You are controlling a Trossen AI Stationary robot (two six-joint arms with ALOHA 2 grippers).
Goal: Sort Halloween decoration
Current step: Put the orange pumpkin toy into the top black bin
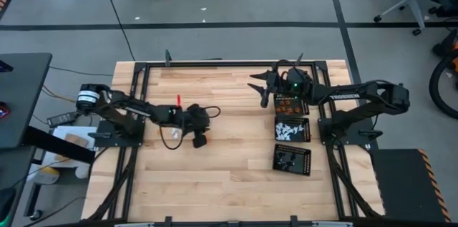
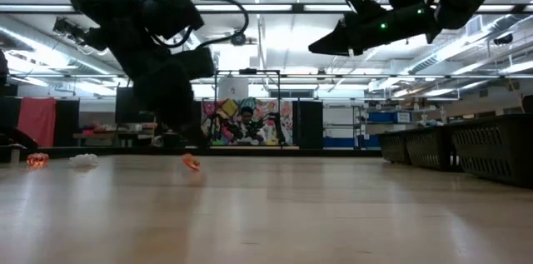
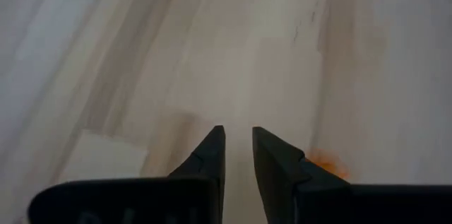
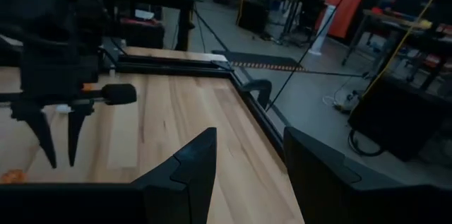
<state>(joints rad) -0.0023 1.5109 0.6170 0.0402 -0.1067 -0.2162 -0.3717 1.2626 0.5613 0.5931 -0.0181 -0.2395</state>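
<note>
Sorting looking partly done: three trays (image 1: 292, 130) by the bench's right edge already holding pieces, at least one orange piece (image 2: 191, 162) lying loose.
Piece sits on bench left of centre, too small to tell axis/facing; left gripper (image 3: 239, 148) is hovering over it, fingers narrowly apart, nothing pinched; right gripper (image 4: 247, 155) is hanging spread above the far tray.

Right gripper (image 4: 247, 164) parted, left gripper (image 4: 60, 136) over table (image 4: 183, 111)

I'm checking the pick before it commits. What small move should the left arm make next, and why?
Probably shift the left gripper sideways toward the orange piece before closing. In the left wrist view its jaws stand narrowly apart over bare wood, and the piece lies outside one finger, not between them.
</note>
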